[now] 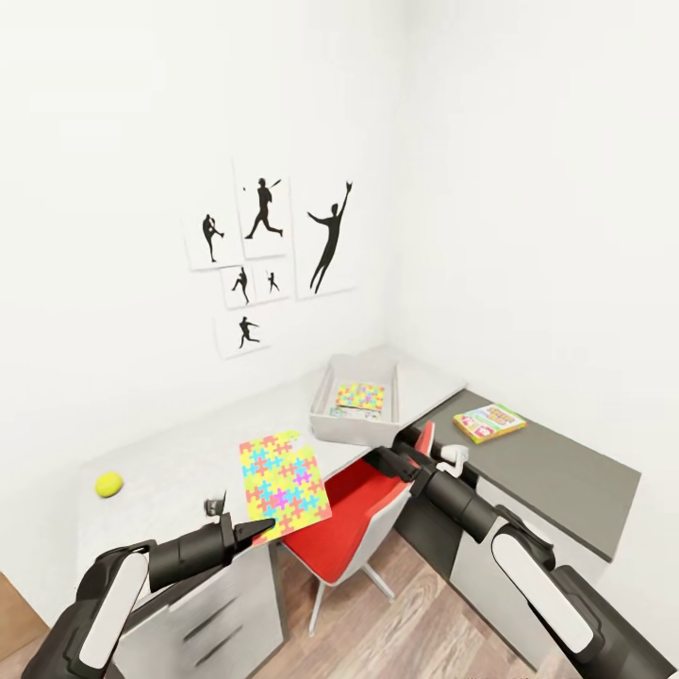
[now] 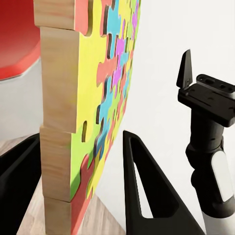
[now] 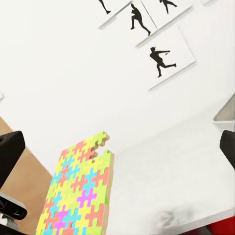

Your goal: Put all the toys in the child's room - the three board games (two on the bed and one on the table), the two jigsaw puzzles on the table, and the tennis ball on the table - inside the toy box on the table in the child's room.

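left gripper [image 1: 256,530] clamped on the jigsaw puzzle [image 1: 283,474]
thick wooden-edged square, bright interlocking pieces; right gripper's [image 1: 394,459] state: open, empty.

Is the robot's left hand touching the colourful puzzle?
Touching. In the left wrist view the jigsaw puzzle stands on edge between the left gripper fingers, and the head view shows it lifted off the table.

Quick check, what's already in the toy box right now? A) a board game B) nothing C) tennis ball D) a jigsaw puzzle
D: one jigsaw puzzle lies inside the toy box; the tennis ball sits on the table, a board game on the dark cabinet top, and the left gripper holds the other puzzle.
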Controlling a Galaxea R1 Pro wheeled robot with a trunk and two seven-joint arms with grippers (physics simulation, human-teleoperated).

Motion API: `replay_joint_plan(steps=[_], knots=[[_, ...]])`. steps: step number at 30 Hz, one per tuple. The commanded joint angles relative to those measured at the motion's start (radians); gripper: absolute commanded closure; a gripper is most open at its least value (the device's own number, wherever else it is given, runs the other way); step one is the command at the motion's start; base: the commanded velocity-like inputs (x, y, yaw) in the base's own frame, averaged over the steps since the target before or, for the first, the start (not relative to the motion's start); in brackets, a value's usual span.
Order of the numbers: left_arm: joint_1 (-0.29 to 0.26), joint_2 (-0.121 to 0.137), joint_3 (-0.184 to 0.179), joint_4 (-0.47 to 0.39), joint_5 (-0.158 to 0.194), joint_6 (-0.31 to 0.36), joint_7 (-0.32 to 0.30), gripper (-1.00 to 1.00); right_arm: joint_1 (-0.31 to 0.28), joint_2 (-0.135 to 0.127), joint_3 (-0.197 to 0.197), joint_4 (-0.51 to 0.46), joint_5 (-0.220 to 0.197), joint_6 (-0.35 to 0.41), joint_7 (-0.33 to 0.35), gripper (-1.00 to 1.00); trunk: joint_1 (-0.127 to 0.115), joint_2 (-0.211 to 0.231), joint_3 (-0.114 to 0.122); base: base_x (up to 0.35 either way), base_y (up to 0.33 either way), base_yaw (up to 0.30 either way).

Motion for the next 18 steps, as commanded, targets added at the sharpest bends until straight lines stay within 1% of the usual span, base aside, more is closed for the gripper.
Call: replay_joint_plan(steps=[1,13,18], knots=[[-0.001,0.000,0.001,0.000,-0.004,0.003,-0.006,1.00,-0.001,-0.001,0.001,0.000,-0.011,0.005,0.002,-1.00,0.001,-0.002,-0.002,0.000,0.000,-0.083],[-0.001,-0.001,0.001,0.001,-0.004,0.003,-0.006,1.00,-0.001,-0.001,0.001,-0.001,-0.009,0.000,0.002,-1.00,0.001,-0.002,-0.001,0.000,0.000,-0.009],[-0.001,-0.001,0.001,0.001,-0.004,0.003,-0.005,1.00,-0.001,-0.001,0.001,-0.001,-0.010,0.000,0.003,-1.00,0.001,-0.002,0.003,0.000,0.000,-0.136]])
